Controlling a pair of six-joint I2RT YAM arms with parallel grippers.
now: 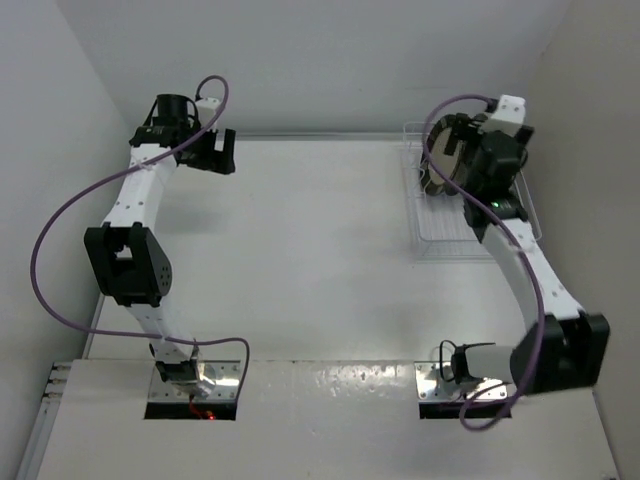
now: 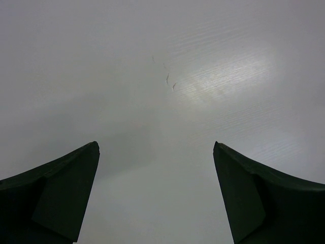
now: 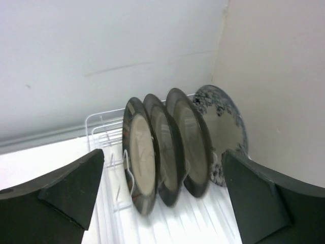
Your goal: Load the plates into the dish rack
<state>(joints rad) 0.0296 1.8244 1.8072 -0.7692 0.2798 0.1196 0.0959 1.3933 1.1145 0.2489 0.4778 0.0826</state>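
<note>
Plates (image 3: 167,152), all four that we can count, stand on edge in the dish rack (image 3: 99,124) at the far right corner of the bench (image 1: 300,250), lined up side by side between the tines. The blue floral plate (image 3: 231,127) sits at the end nearest the side wall. The three with darker rims stand in a row beside it, close together; whether they touch one another we cannot tell.

Our right hand (image 3: 162,152) hangs just in front of the row with its fingers spread wide and nothing between them, so it is released and grips no plate. Our left hand (image 2: 155,145) is likewise spread wide and empty, over bare bench at the far left, well apart from the rack.

In the overhead view we find no plate lying on the bench outside the rack. We judge the loading as good as done, since every plate in sight is racked and standing. What is left, as far as we can see, is for the right hand to draw clear without knocking the nearest plate, and for both hands to go to rest.
</note>
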